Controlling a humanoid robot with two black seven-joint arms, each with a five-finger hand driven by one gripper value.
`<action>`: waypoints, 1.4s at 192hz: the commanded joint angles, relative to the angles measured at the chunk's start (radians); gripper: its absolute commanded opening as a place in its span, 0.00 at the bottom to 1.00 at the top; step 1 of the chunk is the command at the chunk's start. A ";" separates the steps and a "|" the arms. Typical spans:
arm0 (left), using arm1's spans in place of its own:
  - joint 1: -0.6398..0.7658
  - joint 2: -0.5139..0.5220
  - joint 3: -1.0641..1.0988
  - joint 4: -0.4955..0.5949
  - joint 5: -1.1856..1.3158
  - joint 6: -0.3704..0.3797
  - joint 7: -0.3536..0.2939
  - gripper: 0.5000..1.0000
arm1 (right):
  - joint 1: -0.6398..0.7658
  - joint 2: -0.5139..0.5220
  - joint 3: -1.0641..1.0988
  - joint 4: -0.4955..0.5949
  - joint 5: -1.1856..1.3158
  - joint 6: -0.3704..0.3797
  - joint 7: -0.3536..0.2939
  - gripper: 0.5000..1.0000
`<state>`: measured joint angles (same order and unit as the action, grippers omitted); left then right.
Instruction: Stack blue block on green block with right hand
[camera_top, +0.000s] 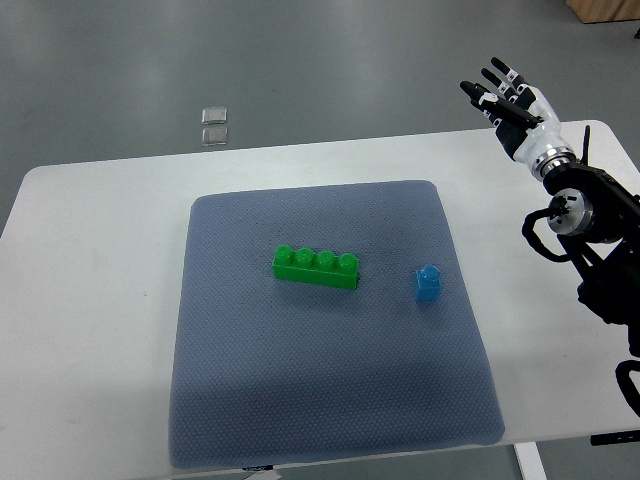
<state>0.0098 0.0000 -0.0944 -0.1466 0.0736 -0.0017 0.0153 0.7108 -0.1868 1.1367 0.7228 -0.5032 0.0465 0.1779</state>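
Blue block sits on the right part of the grey mat, alone and upright, its single stud facing up, so a hand can close on its sides from above. Left of it, with a clear gap between, lies the green block, a long brick with four studs in a row, running left to right and slightly slanted. Its studs also face up, which is what the stacking needs: any of them could take the blue piece. The mat covers the middle of the white table, probably to keep the bricks from sliding when they are pressed together.

Right hand hangs at the far right corner of the table, well apart from both bricks, fingers stretched out straight and spread, holding nothing. That pose looks like a waiting or starting position, so I judge the task has not begun: the reach for the blue piece is the step ahead. It calls for the arm to come nearer and leftward, then lower over the brick. No left arm shows.

Two small clear squares lie on the floor beyond the table's far edge, unrelated to the job.
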 joint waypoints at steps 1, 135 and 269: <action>-0.001 0.000 0.002 -0.001 0.002 -0.001 0.000 1.00 | 0.001 -0.002 0.000 -0.002 0.000 0.009 0.000 0.83; 0.001 0.000 -0.001 0.010 0.000 0.003 0.000 1.00 | 0.003 -0.042 0.008 -0.006 0.002 0.027 0.066 0.83; 0.001 0.000 -0.001 0.009 0.000 0.003 0.000 1.00 | 0.029 -0.194 0.001 -0.013 -0.069 0.191 0.158 0.83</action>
<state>0.0109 0.0000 -0.0950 -0.1377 0.0736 0.0014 0.0153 0.7377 -0.3547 1.1390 0.7122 -0.5214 0.1922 0.3124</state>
